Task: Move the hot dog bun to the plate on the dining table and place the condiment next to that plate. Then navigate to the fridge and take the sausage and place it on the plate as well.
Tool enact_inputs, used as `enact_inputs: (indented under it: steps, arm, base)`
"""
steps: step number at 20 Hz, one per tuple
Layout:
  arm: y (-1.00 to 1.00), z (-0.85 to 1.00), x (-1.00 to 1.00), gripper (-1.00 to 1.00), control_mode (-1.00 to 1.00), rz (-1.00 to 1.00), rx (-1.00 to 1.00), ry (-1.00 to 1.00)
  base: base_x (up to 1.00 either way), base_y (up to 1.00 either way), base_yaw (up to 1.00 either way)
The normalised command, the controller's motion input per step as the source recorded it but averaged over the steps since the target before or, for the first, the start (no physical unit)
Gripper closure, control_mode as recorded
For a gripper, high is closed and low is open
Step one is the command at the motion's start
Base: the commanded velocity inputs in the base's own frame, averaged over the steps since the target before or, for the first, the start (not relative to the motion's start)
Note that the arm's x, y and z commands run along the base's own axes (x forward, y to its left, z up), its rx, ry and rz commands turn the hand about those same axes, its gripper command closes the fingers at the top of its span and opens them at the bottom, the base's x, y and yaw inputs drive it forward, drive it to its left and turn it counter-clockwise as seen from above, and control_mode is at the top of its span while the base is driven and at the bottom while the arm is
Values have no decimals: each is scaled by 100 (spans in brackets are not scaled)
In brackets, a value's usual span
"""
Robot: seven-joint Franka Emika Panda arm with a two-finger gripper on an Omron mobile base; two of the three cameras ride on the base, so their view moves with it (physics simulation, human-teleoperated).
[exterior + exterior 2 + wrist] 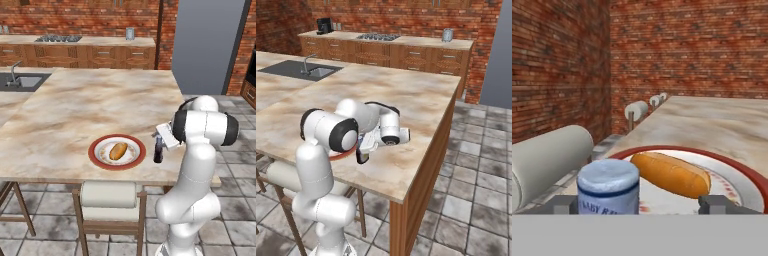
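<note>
jaws: the gripper point(640, 204) stands spread wide, gripping nothing; the condiment point(608, 186) sits between the tips, by the left one.
risk: pulling away could clip and topple it.
count: one condiment, one hot dog bun point(671, 173), one plate point(751, 183).
place: bun on plate, on the counter point(95, 102).

— What sort of place is this looking like?

— A home kitchen, rendered. Red brick walls point(90, 17) are running around the room, and at twelve o'clock wooden drawers point(100, 55) are sitting under a marble counter carrying a hob point(59, 38).

— Anything else pointing that way?

— A sink point(22, 80) with a tap is lying at ten o'clock, a tall grey fridge point(207, 45) is standing at two o'clock, and chairs are lining the dining table point(95, 100).
</note>
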Motion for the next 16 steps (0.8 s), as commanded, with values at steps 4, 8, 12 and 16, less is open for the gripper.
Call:
enact_inputs:
  steps: [4,8,12,16]
  arm:
    - [-4,3,-14,-100,-100,-1,0,0]
    - [-3,31,-29,-100,-100,-5,0,-1]
    - [-1,52,-34,-100,-100,-6,0,0]
    - [0,64,-48,-100,-100,-2,0,0]
  base:
    - [0,0,0]
    - [0,0,0]
    - [0,0,0]
    - [0,0,0]
